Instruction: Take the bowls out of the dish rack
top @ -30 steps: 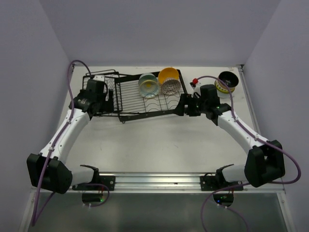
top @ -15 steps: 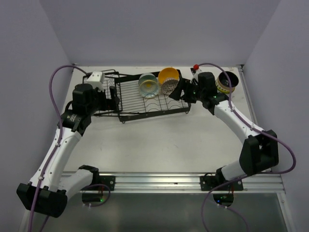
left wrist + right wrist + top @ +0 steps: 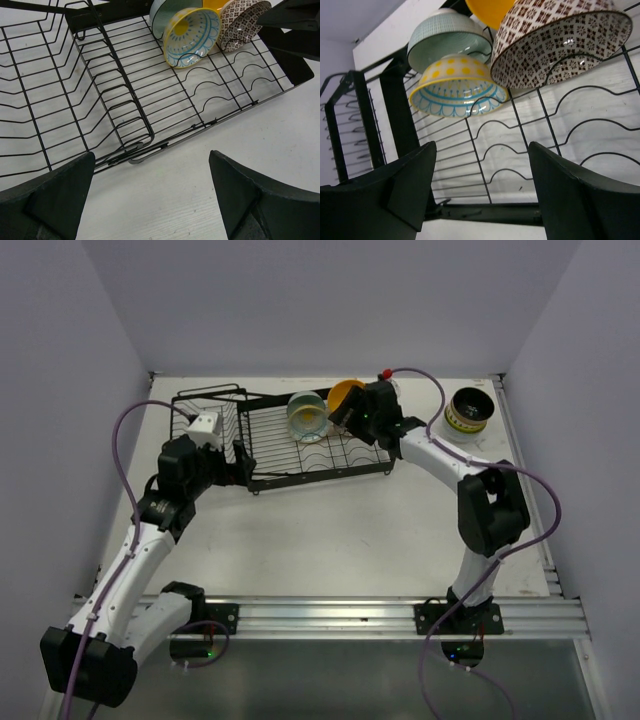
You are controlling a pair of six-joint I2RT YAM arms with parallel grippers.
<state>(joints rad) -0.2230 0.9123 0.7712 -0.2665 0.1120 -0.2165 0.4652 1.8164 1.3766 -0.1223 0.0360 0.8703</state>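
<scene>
Four bowls [image 3: 308,418] sit in the dish rack [image 3: 300,455], bunched along its far edge.
- ribbed teal bowl [image 3: 447,37] at the back
- yellow-and-blue bowl [image 3: 455,92] leaning on the teal one
- orange bowl [image 3: 490,10] mostly hidden behind the others
- brown-patterned bowl [image 3: 555,45] tipped on edge in front of the orange one, just beside the yellow-and-blue one

A stack [image 3: 468,412] of bowls stands on the tabletop [image 3: 330,530], well to the right of the rack. I read those as already unloaded, but I can't tell how many are in it. Best guess is we're roughly midway, with four left.

Right tool [image 3: 481,150] is spread wide and empty, right up at the cluster. The brown-patterned bowl is nearest, so it's the likely next pick.

Left tool [image 3: 150,165] is also wide and empty, high over the rack's near edge by the raised basket section [image 3: 40,90] — well apart from any bowl.

In the way:
- The bowls overlap, so pulling one may drag or tip its neighbour.
- The rims rest among the wavy wires, so a fingertip could snag going under.
- The rack's black end frame sits close beside the right tool — little room to swing out sideways.
- The orange bowl looks unreachable until the brown one is out.
</scene>
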